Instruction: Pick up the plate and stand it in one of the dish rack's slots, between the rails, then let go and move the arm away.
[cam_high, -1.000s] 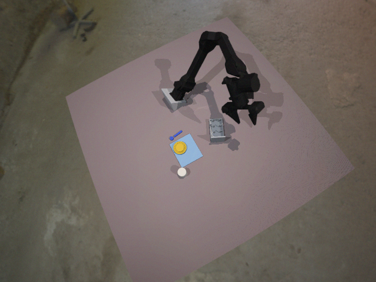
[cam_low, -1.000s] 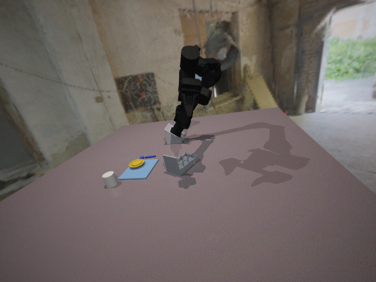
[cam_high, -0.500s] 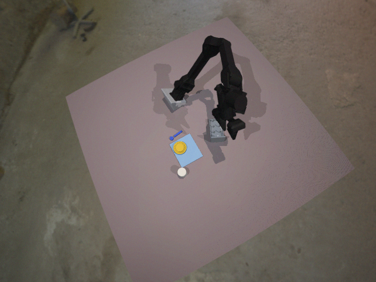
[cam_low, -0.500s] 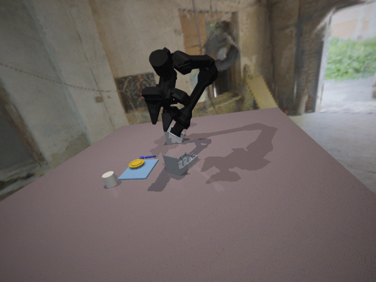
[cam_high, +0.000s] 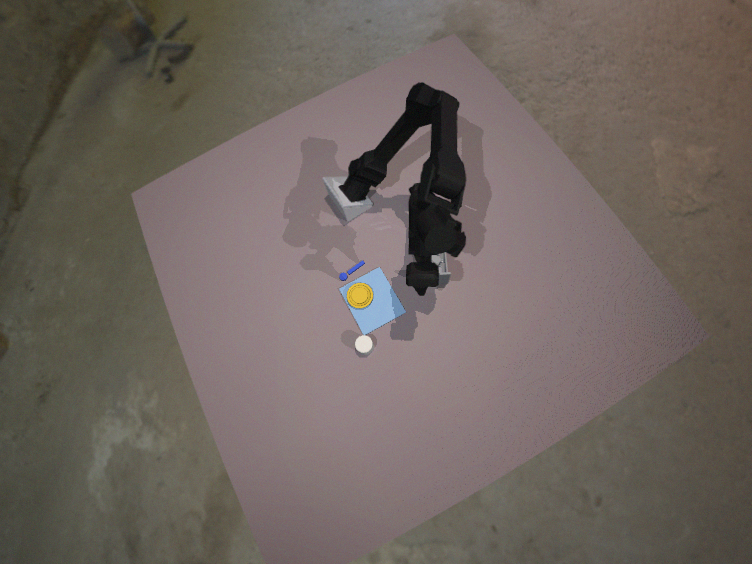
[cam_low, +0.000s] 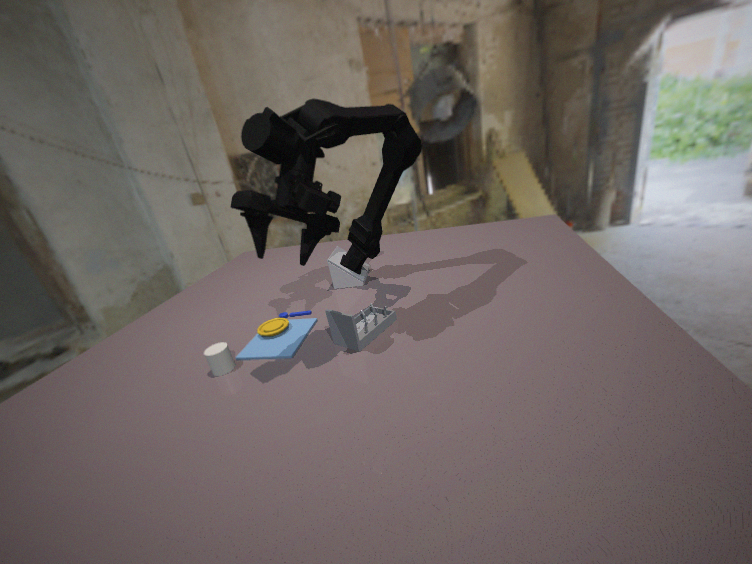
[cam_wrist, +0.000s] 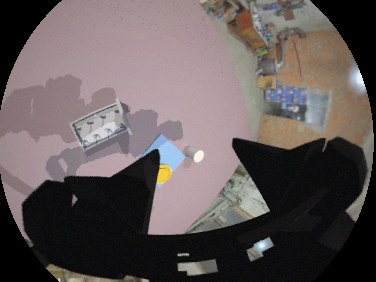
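Note:
The yellow plate (cam_high: 360, 295) (cam_low: 273, 327) (cam_wrist: 164, 174) lies flat on the blue board, toward one side of it. In the wrist view the left finger partly covers it. The grey dish rack (cam_high: 444, 279) (cam_low: 343, 330) (cam_wrist: 124, 117) stands on the table beside the board, with a tall end panel and short posts inside; no plate is in it. My gripper (cam_low: 282, 261) (cam_wrist: 196, 147) is open and empty, high above the table. In the top view the arm and gripper hide much of the rack, and the fingers cannot be told apart.
The blue board (cam_high: 379, 315) (cam_low: 282, 349) (cam_wrist: 170, 150) lies under the plate. A white cylinder (cam_high: 363, 344) (cam_low: 219, 359) (cam_wrist: 195, 154) stands just off its corner. A blue spoon-like item (cam_high: 355, 267) (cam_low: 300, 313) lies off the opposite side, toward the arm's grey base (cam_high: 349, 212) (cam_low: 346, 279).

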